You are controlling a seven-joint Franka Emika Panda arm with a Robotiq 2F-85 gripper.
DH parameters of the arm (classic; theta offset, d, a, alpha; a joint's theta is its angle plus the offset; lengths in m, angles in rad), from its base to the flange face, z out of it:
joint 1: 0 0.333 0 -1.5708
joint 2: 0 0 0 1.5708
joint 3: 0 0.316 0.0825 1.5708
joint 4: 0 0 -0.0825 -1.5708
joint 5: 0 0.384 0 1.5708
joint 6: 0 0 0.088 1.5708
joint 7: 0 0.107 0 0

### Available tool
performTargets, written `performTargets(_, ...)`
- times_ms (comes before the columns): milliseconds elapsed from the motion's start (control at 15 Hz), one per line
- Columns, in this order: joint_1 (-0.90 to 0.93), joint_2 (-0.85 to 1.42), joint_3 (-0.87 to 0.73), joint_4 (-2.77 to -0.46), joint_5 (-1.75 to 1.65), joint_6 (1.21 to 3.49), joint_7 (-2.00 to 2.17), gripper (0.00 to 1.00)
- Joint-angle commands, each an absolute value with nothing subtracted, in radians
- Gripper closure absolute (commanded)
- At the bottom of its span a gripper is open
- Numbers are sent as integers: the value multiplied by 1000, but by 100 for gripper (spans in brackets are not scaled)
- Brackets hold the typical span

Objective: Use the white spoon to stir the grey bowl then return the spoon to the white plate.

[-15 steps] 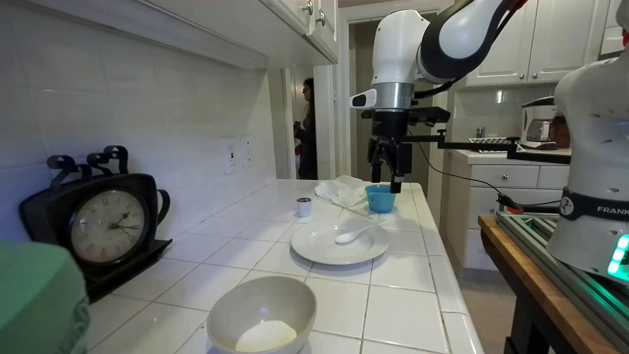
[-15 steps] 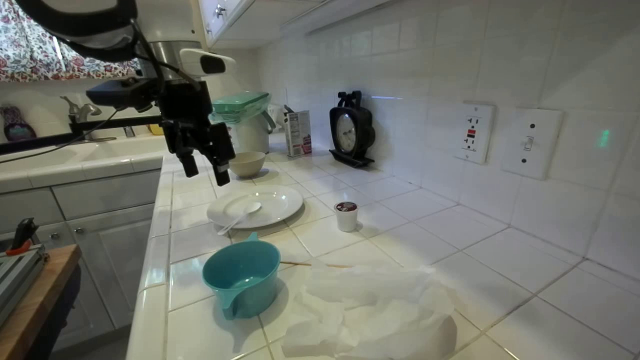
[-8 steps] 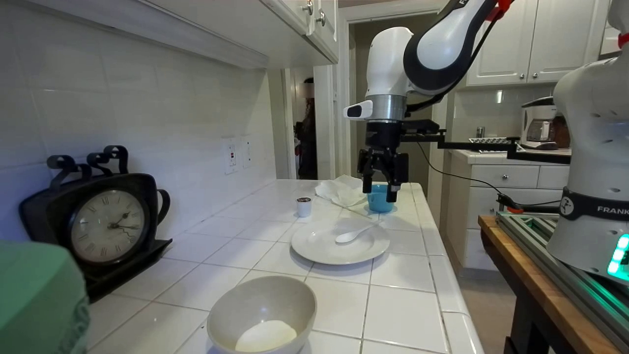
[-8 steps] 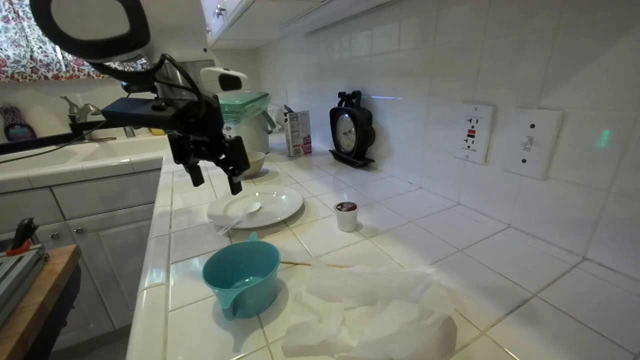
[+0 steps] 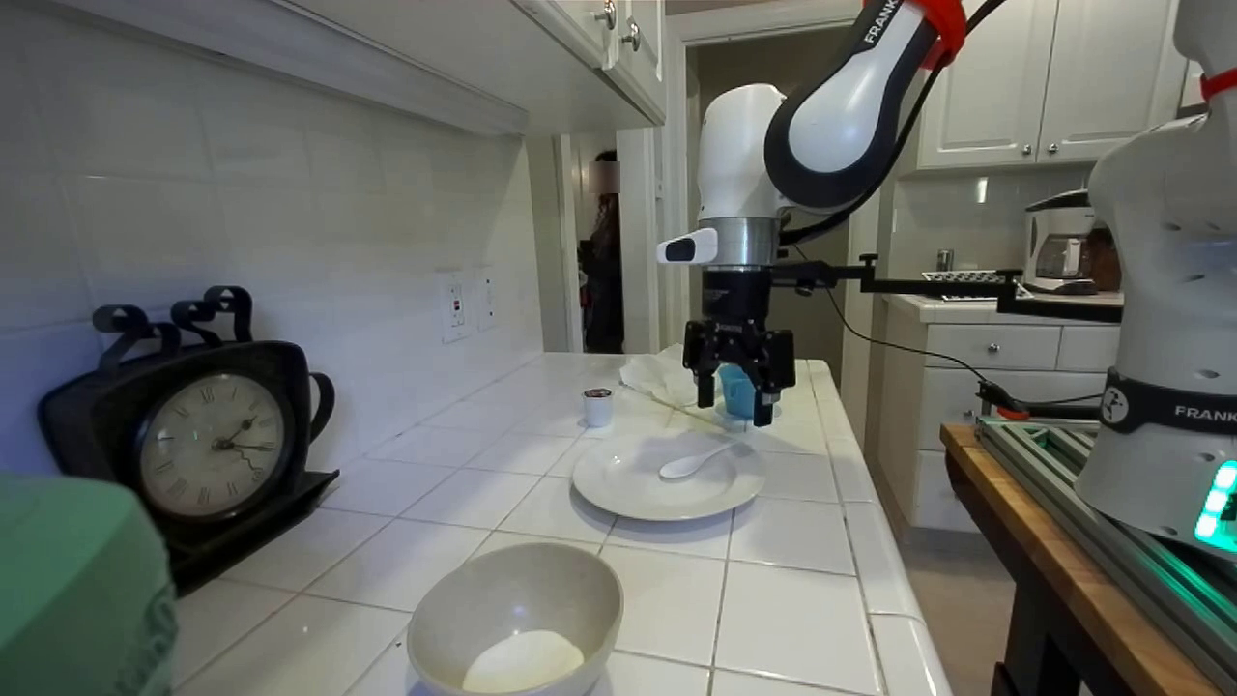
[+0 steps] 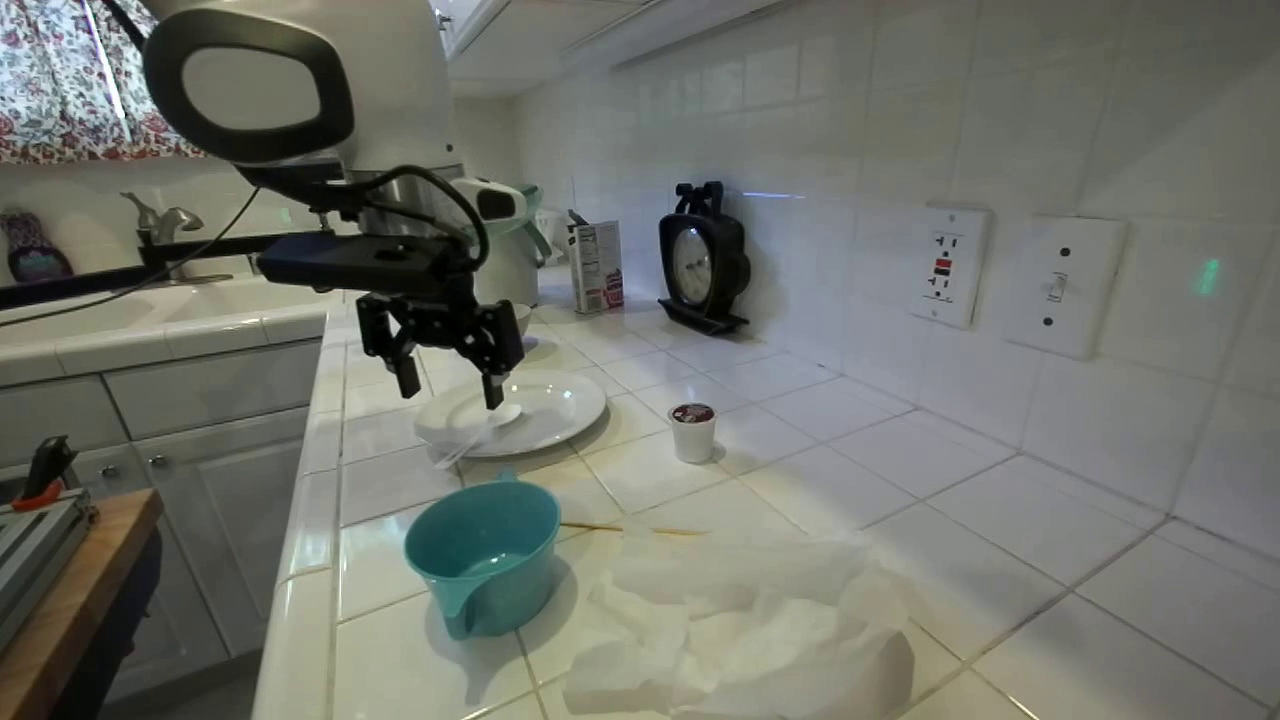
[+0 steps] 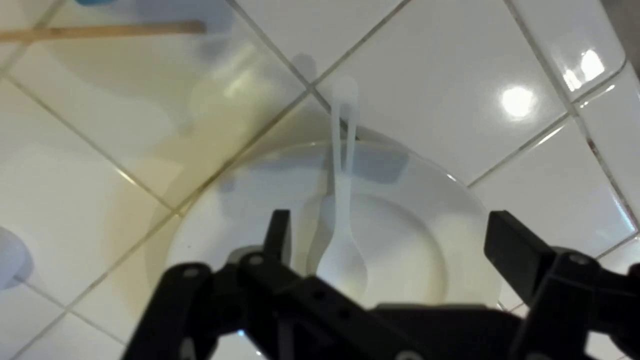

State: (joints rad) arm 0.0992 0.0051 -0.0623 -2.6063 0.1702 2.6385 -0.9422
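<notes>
The white spoon (image 5: 682, 468) lies across the white plate (image 5: 617, 480), its handle reaching over the rim. In the wrist view the spoon (image 7: 342, 210) has a split-looking handle pointing up the picture, and its bowl end sits on the plate (image 7: 452, 227). My gripper (image 5: 734, 404) is open and empty above the spoon and plate, not touching them. In the wrist view the spoon lies between the wide-apart fingers (image 7: 517, 247), closer to the left one. The grey bowl (image 5: 507, 592) stands apart from the plate with pale contents at its bottom; the gripper partly hides it in an exterior view (image 6: 522, 317).
A blue cup (image 6: 495, 560) stands beyond the spoon's handle. Crumpled white paper (image 6: 740, 620), a thin wooden stick (image 6: 630, 528) and a small white pod (image 6: 693, 437) lie near it. A black clock scale (image 5: 213, 445) stands by the wall. The counter edge (image 5: 884, 551) runs alongside.
The gripper has come down and moved towards the wall, to just above the plate and spoon. It stays open. The spoon, plate and bowl have not moved.
</notes>
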Motion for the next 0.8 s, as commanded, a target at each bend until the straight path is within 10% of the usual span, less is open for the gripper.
performTargets(0, 66, 62, -22, -2577, 124, 2665, -967, 0)
performTargets(733, 17, 135, 7, -2543, -36, 2713, -929, 35)
